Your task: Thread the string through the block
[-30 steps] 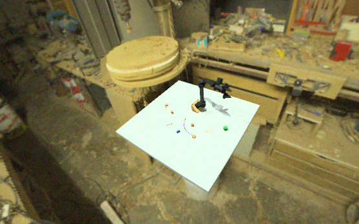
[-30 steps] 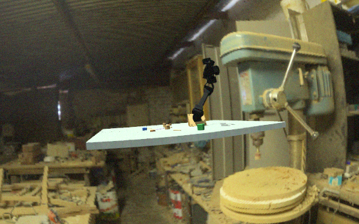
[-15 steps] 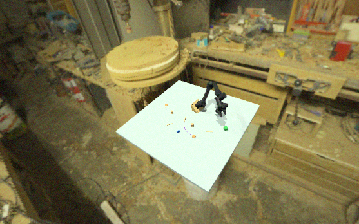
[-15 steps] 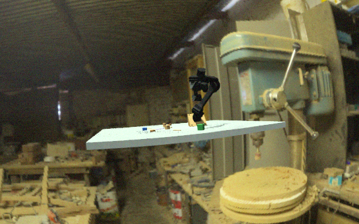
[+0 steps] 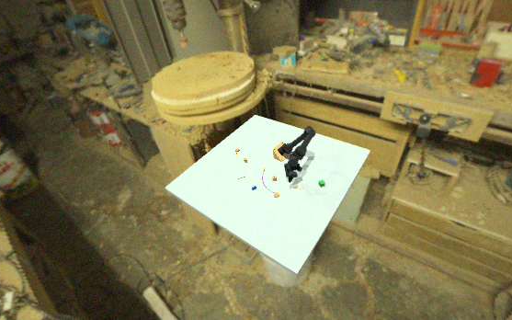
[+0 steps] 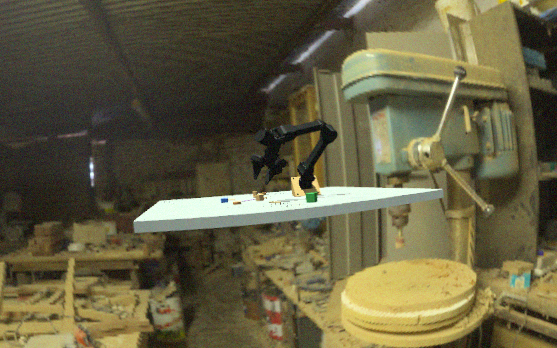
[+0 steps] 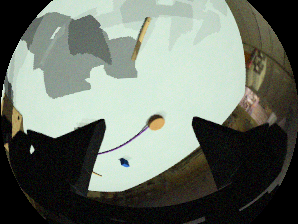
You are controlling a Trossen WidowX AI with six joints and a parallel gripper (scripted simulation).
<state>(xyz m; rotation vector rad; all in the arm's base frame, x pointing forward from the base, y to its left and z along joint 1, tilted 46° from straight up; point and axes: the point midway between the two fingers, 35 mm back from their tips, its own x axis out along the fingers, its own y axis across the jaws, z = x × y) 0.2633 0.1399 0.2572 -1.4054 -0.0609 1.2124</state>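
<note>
Seen from above, my jaws (image 5: 293, 178) (image 6: 262, 180) hang wide open and empty above the table (image 5: 247, 221) (image 6: 194, 217) (image 7: 175, 95), the tethered stick (image 5: 264, 170) lying toward nine o'clock, its long axis roughly twelve to six.

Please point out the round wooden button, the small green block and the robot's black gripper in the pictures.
round wooden button (image 5: 276, 195) (image 7: 156, 122): top and wrist views, its face
small green block (image 5: 322, 183) (image 6: 311, 197): top and exterior views, its body
black gripper (image 7: 149, 121): wrist view, midway between its fingertips
</note>
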